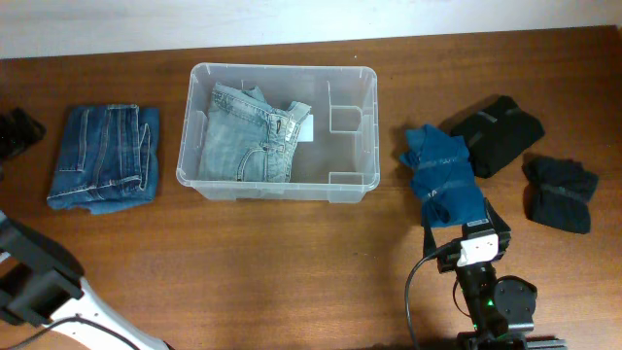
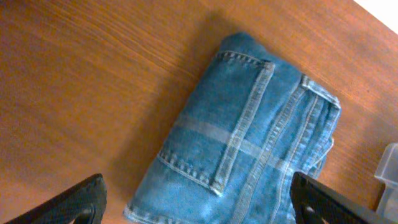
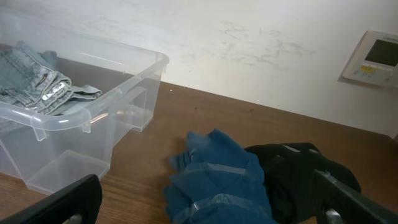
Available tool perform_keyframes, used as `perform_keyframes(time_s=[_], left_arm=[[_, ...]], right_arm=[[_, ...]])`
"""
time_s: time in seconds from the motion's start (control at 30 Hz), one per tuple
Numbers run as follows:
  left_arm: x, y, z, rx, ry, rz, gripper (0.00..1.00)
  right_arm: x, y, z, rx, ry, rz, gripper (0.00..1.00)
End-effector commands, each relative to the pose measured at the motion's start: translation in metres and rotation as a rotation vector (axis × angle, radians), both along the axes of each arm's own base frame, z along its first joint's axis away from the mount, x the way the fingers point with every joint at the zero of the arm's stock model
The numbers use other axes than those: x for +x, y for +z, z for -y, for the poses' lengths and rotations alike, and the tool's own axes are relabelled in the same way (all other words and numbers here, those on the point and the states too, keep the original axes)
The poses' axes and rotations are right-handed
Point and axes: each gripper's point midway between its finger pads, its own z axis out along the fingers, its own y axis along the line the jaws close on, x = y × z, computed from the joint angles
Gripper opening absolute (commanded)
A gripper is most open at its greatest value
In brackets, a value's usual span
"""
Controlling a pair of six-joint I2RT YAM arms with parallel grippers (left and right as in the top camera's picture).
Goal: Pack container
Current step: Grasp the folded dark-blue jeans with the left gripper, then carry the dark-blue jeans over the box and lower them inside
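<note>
The container (image 1: 362, 86) is a clear plastic bin at the table's middle. Light-blue jeans (image 1: 245, 131) lie in its left half, beside a white label (image 1: 307, 128) on its base. The container also shows in the right wrist view (image 3: 134, 93). My right gripper (image 3: 211, 208) is open, low over the near end of a folded blue garment (image 3: 217, 180), which lies right of the container (image 1: 442, 175). My left gripper (image 2: 199, 208) is open above folded darker blue jeans (image 2: 249, 149), which lie left of the container (image 1: 105, 156). Neither gripper holds anything.
A black folded garment (image 1: 496, 131) lies just right of the blue one. A dark navy garment (image 1: 561, 192) lies at the far right. A black object (image 1: 15, 131) is at the left edge. A wall with a white panel (image 3: 373, 57) stands behind the table.
</note>
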Motion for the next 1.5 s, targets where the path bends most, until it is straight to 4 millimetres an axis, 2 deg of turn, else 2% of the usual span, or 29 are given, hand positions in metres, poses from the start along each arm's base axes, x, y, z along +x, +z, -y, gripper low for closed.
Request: perform_keyframes(time_s=[0.0,0.27,0.37,0.47,0.73,0.8,0.83,0.87,0.9,0.93,1.07,1.13,1.2,1.27,1.4,1.47], left_arm=[[0.015,-0.032,0.007,-0.136,-0.103,0.079,0.94],[0.025,-0.091,0.011,-0.16,-0.226,0.074,0.94],[0.026,-0.109,0.013,-0.168,-0.248,0.064,0.94],[0.028,-0.117,0.017,-0.165,-0.269,0.058,0.94],[0.036,-0.15,0.052,-0.215,-0.34,0.0,0.92],[0.036,-0.153,0.062,-0.232,-0.352,-0.018,0.72],[0.036,-0.153,0.068,-0.24,-0.361,-0.026,0.46],[0.037,-0.153,0.072,-0.248,-0.358,-0.032,0.29],[0.038,-0.153,0.075,-0.258,-0.348,-0.037,0.21],[0.039,-0.153,0.078,-0.274,-0.328,-0.044,0.03],[0.043,-0.147,0.081,-0.334,-0.227,-0.063,0.01],[0.05,-0.13,0.09,-0.38,-0.237,-0.036,0.01],[0.056,-0.103,0.103,-0.439,-0.265,0.007,0.01],[0.068,-0.047,0.124,-0.549,-0.267,0.07,0.01],[0.081,0.039,0.15,-0.592,-0.287,0.173,0.01],[0.083,0.105,0.168,-0.524,-0.325,0.281,0.01]], right_arm=[[0.0,-0.003,0.003,0.012,-0.017,-0.004,0.98],[0.0,-0.003,0.003,0.012,-0.017,-0.004,0.98],[0.0,-0.003,0.003,0.012,-0.017,-0.004,0.98],[0.0,-0.003,0.003,0.012,-0.017,-0.004,0.98],[0.0,-0.003,0.003,0.012,-0.017,-0.004,0.98],[0.0,-0.003,0.003,0.012,-0.017,-0.004,0.98],[0.0,-0.003,0.003,0.012,-0.017,-0.004,0.98],[0.0,-0.003,0.003,0.012,-0.017,-0.004,0.98],[0.0,-0.003,0.003,0.012,-0.017,-0.004,0.98],[0.0,-0.003,0.003,0.012,-0.017,-0.004,0.98],[0.0,-0.003,0.003,0.012,-0.017,-0.004,0.98],[0.0,-0.003,0.003,0.012,-0.017,-0.004,0.98],[0.0,-0.003,0.003,0.012,-0.017,-0.004,0.98],[0.0,-0.003,0.003,0.012,-0.017,-0.004,0.98],[0.0,-0.003,0.003,0.012,-0.017,-0.004,0.98],[0.0,-0.003,0.003,0.012,-0.017,-0.004,0.98]])
